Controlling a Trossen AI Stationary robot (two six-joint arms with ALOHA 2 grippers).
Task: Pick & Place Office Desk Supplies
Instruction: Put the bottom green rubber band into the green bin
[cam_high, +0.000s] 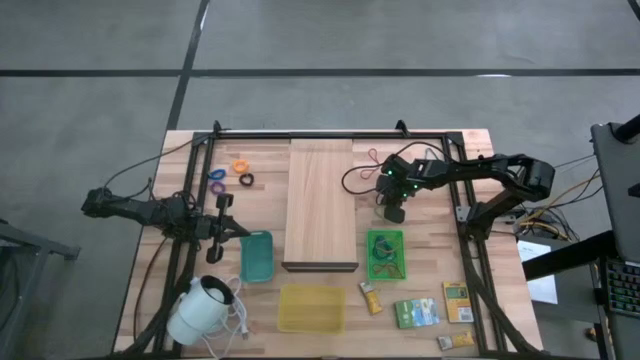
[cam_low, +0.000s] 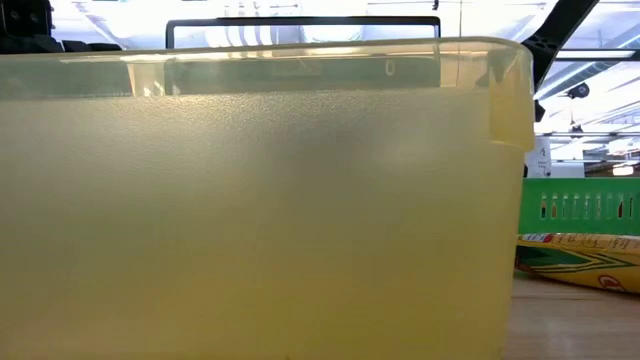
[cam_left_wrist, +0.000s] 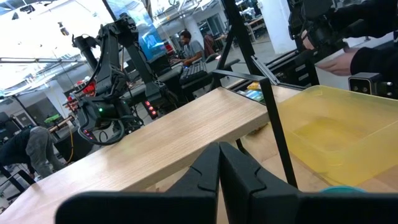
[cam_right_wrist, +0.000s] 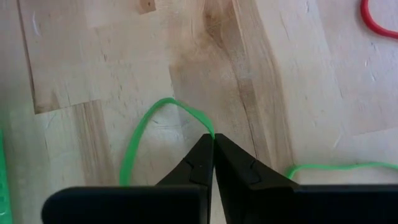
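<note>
Item in hand: a thin green rubber-band loop (cam_right_wrist: 146, 134), lying flat on the butcher-block wooden table top (cam_high: 440, 250) just beside the long pale wooden board (cam_high: 320, 205), on the side of the board nearer the right arm. The right gripper (cam_right_wrist: 213, 144) stands low over the table there, its two dark fingers pressed together with a bend of the green band nipped at their tips; by the wrist view the band is pinched, though the rest of the loop lies on the wood, so the step reads as grasp made, lift not yet begun. A second green strand (cam_right_wrist: 336, 167) and a piece of a red rubber-band loop (cam_right_wrist: 376, 22) lie close by on the same side of the board. Likely destination: the small green slatted plastic tray (cam_high: 385, 254), next to the board's near end on that same side, already holding tangled bands. Next move, as judged: raise straight up until the loop hangs free of the table, carry toward the green tray, and part the fingers over its middle; a thin band may slip out or snag a neighbour, so a slow lift is advised. Left gripper (cam_left_wrist: 219, 177): closed and empty, waiting on the opposite side of the board beside a teal plastic tray (cam_high: 256, 256). Other stock: orange, purple and black small rings (cam_high: 232, 173) beyond the left gripper near the board's far end; a translucent yellow plastic tub (cam_high: 311, 307) off the board's near end.
</note>
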